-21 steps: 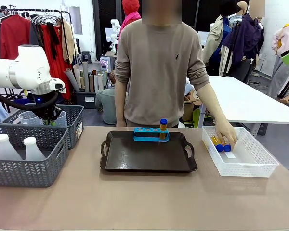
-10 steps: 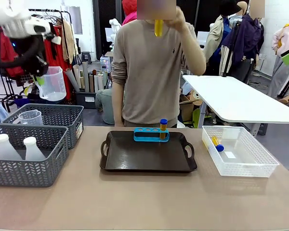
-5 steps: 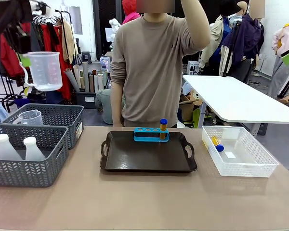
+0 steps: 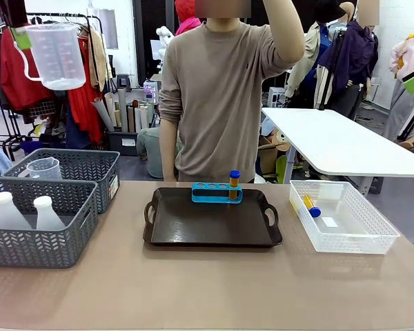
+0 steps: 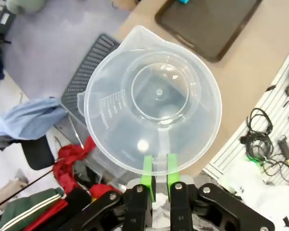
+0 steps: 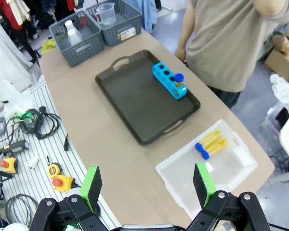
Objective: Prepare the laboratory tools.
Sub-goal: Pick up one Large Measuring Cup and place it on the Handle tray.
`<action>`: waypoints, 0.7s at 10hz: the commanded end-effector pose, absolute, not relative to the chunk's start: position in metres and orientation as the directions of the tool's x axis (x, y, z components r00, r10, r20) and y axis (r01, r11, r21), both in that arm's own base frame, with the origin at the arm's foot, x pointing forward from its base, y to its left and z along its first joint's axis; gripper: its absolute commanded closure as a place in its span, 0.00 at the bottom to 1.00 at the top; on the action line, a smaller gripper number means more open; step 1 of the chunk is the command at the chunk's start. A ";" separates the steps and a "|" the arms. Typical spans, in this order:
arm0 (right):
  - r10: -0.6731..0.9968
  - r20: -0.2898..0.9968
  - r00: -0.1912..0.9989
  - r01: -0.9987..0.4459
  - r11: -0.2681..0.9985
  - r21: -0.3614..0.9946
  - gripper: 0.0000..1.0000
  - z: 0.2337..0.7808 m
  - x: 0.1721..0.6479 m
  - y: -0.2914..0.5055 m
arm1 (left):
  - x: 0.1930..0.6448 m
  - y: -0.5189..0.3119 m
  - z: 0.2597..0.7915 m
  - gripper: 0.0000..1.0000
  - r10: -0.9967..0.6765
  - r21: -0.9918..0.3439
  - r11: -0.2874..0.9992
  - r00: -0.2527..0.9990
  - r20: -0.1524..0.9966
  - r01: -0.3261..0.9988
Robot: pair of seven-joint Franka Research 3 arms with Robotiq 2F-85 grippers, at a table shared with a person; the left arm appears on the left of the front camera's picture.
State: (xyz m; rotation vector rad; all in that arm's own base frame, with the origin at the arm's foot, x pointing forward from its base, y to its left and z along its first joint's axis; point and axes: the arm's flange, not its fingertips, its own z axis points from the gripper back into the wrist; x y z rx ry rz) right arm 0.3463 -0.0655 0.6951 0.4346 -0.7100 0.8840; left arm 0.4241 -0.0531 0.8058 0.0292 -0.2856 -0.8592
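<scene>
My left gripper [image 4: 18,33] hangs high at the top left, shut on the handle of a clear measuring beaker [image 4: 55,54]. In the left wrist view I look down into that beaker [image 5: 154,98], and the left gripper [image 5: 157,174] pinches its handle. One amber tube with a blue cap [image 4: 234,184] stands in the blue rack [image 4: 215,194] on the black tray [image 4: 212,222]. Two more tubes [image 6: 209,143] lie in the white basket [image 6: 231,180]. Two white flasks [image 4: 8,212] stand in the front grey basket. My right gripper [image 6: 148,185] is open, high above the table.
A second beaker [image 4: 44,167] sits in the rear grey basket [image 4: 96,172]. The person [image 4: 221,103] stands behind the tray with one arm raised, its hand out of the top of the picture. Cables and tools [image 6: 24,130] lie on a white slatted surface at my side.
My left gripper has lifted the beaker from the rear grey basket up to the top left. The person took a tube from the white basket and raised it out of the picture.
</scene>
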 end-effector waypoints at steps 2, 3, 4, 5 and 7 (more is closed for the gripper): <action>0.541 0.736 0.408 -0.832 0.551 0.056 0.00 0.697 0.347 -0.064 | 0.424 -0.053 0.806 1.00 -0.750 0.140 0.655 0.617 0.236 0.742; 0.541 0.736 0.408 -0.832 0.551 0.056 0.00 0.697 0.347 -0.064 | 0.424 -0.053 0.806 1.00 -0.750 0.140 0.655 0.617 0.236 0.742; 0.541 0.736 0.408 -0.832 0.551 0.056 0.00 0.697 0.347 -0.064 | 0.424 -0.053 0.806 1.00 -0.750 0.140 0.655 0.617 0.236 0.742; 0.541 0.736 0.408 -0.832 0.551 0.056 0.00 0.697 0.347 -0.064 | 0.424 -0.053 0.806 1.00 -0.750 0.140 0.655 0.617 0.236 0.742; 0.541 0.736 0.408 -0.832 0.551 0.056 0.00 0.697 0.347 -0.064 | 0.426 -0.056 0.804 1.00 -0.753 0.140 0.652 0.614 0.238 0.746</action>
